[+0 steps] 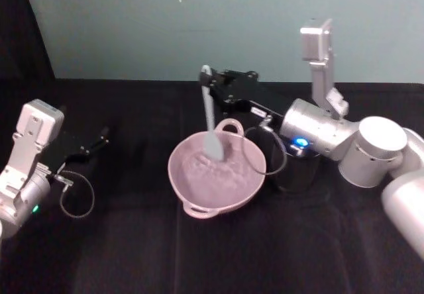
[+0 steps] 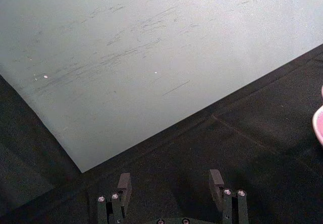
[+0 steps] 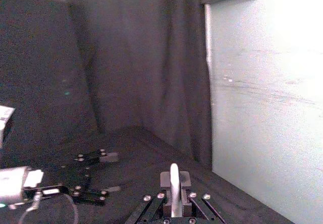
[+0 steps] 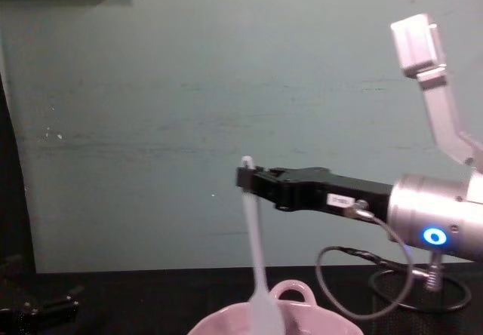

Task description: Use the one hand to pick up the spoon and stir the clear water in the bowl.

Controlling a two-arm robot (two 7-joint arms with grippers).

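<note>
While right end effector grips the spoon in the bowl, its label is illegible; left end effector gapes wide.

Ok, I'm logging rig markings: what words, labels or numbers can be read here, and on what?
No text is readable.
White label on the right gripper, which holds the spoon: print too small to read.
Left gripper, parked open: no markings seen.

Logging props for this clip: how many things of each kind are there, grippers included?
Bowls: 1, the pink bowl.
Spoons: 1, the white spoon, held upright in the right gripper, blade in the bowl.
Mesh cups: 1, the black mesh cup, right of the bowl.
Grippers: 2, counting the left gripper, open and idle at the left.
Total: 5.
</note>
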